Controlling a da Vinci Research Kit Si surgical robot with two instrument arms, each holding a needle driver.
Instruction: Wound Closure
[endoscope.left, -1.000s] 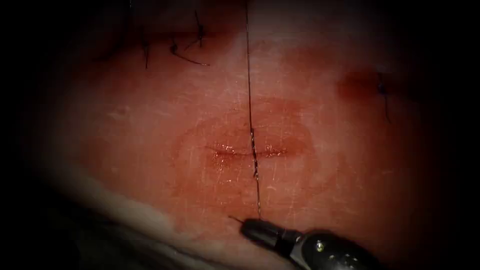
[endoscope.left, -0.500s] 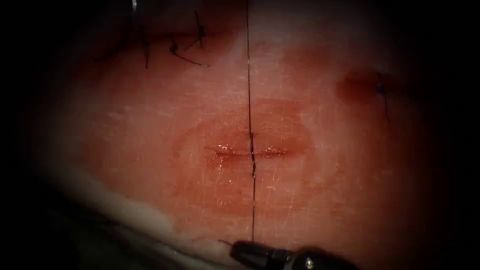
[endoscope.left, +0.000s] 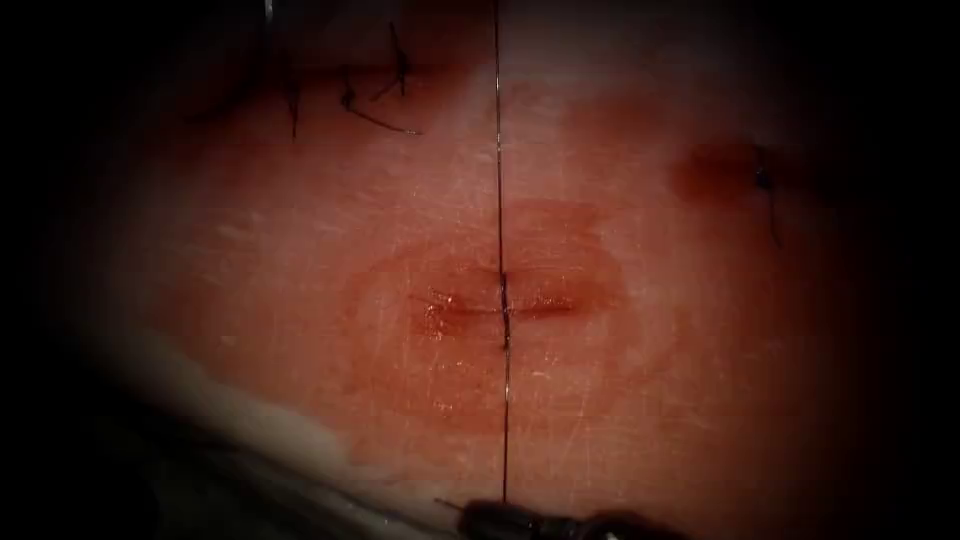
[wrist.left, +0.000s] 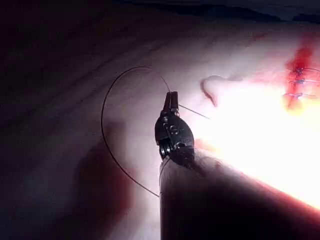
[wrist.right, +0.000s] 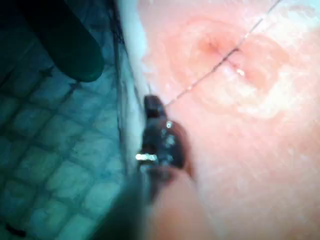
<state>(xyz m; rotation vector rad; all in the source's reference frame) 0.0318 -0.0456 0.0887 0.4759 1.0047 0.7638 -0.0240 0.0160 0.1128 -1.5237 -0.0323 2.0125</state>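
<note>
Grippers, two: right gripper (endoscope.left: 485, 512) and left gripper (wrist.left: 171, 101) each clamp one thread (endoscope.left: 499, 180) crossing one cut (endoscope.left: 470, 305).

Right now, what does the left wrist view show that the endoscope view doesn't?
Left wrist view: the left tool, its jaws shut on the thread, which curls in a wide loop beside it, and a stitched spot with red fluid.
Endoscope view: the cut, with thread crossing it in a straight line down to the right tool, whose jaws are shut on it, plus cut ends of thread farther up.
Both: the tissue and the thread.
</note>
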